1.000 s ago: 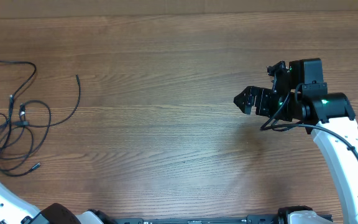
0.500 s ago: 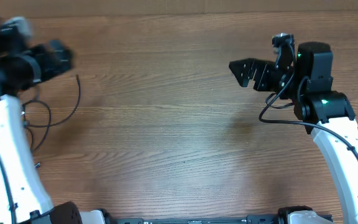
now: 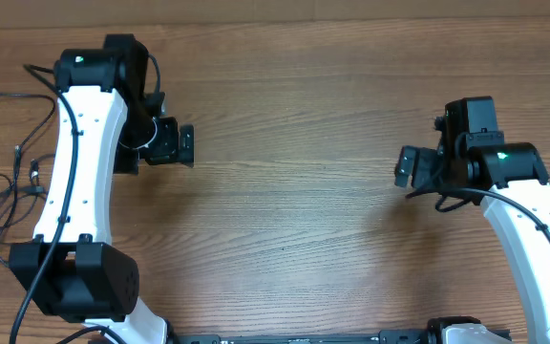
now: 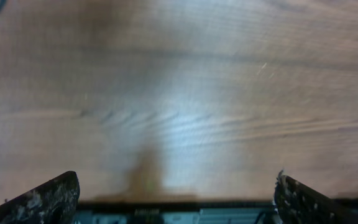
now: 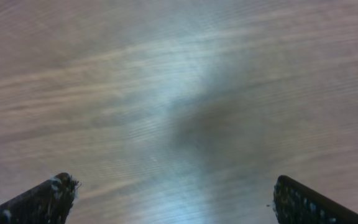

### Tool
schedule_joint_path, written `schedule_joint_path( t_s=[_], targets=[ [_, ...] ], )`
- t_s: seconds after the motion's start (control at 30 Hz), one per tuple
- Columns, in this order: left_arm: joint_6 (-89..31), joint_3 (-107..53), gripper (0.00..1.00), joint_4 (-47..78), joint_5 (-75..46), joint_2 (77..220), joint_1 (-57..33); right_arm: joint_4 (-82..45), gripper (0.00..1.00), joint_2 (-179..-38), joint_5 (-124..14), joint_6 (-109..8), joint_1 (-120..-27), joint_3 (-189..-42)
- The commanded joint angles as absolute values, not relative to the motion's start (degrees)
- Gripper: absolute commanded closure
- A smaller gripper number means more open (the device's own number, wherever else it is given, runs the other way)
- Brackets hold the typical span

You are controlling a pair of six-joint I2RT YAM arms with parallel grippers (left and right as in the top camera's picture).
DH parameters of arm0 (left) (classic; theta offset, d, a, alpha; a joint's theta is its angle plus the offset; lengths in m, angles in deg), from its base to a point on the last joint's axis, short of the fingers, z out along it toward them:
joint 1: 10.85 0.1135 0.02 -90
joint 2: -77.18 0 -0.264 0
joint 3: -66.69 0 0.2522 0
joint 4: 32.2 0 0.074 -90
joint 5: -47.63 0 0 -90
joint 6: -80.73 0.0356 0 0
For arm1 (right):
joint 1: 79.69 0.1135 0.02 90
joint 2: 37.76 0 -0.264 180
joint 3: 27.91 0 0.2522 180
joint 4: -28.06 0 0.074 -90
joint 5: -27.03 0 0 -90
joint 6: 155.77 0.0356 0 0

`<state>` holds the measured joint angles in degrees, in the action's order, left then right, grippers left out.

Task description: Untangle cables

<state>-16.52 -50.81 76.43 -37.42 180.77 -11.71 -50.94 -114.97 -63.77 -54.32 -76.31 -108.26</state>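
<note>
The cables (image 3: 17,151) are thin black cords lying in loose, crossing loops at the table's far left. My left arm (image 3: 79,162) covers part of them. My left gripper (image 3: 183,145) hangs to the right of the cables, apart from them, pointing almost straight down. In the left wrist view the left gripper (image 4: 176,199) is open, with only bare wood between its fingertips (image 4: 42,200). My right gripper (image 3: 405,168) is far off on the right side. In the right wrist view the right gripper (image 5: 173,199) is open and empty above bare wood.
The wooden table (image 3: 285,210) stretches between the two grippers. A thick black wire (image 3: 437,194) fixed to the right arm loops below its wrist. The table's front edge and the arm bases (image 3: 74,287) show at the bottom.
My left arm has swung in from the left edge, over the cables, to their right. My right gripper rose toward the back, then came down and drew back to the right.
</note>
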Motion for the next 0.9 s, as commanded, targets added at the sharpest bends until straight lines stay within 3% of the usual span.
schedule_joint_path(
  t_s=[0.0,0.27,0.57,0.87],
  targets=[
    [-18.20,-50.88,0.00,78.40,-39.82,179.26,-12.43,-52.53,0.00,-113.77,-64.87,-55.22,-77.12,-108.44],
    [-18.05,-43.75,0.01,71.19,-39.60,164.23,-12.43,-49.19,0.00,-100.87,-62.29,-58.80,-77.51,-105.94],
    [-18.46,-17.33,0.01,47.86,-40.89,127.73,-12.36,-44.86,0.00,-83.19,-61.89,-58.54,-77.51,-99.78],
    [-18.70,-13.65,0.01,50.95,-41.09,110.11,-12.36,-44.95,0.00,-82.23,-61.78,-58.56,-77.51,-99.80]
  ],
)
